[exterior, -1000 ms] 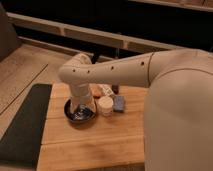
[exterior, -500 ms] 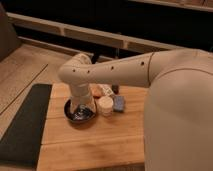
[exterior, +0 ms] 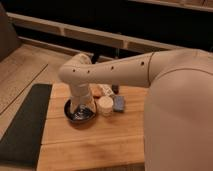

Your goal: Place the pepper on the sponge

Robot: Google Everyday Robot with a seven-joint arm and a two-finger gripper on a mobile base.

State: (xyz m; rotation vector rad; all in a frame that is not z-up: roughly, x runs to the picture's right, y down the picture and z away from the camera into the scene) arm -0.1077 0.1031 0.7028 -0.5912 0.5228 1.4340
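Note:
My gripper (exterior: pixel 80 111) hovers above a black bowl (exterior: pixel 68 112) at the left of the wooden table, and the white wrist above covers most of the bowl's inside. Its jaws stand open. The pepper, small and orange, lies behind the bowl. The sponge (exterior: pixel 119 103), a small flat blue block, lies on the table right of a white cup (exterior: pixel 105 106), about one bowl-width from the gripper. Nothing rests on the sponge.
A white bottle with a coloured label (exterior: pixel 103 90) lies behind the cup, and a small black oblong object (exterior: pixel 116 88) lies behind the sponge. A dark mat (exterior: pixel 25 125) borders the wooden table (exterior: pixel 95 145) on the left. My arm and body fill the right.

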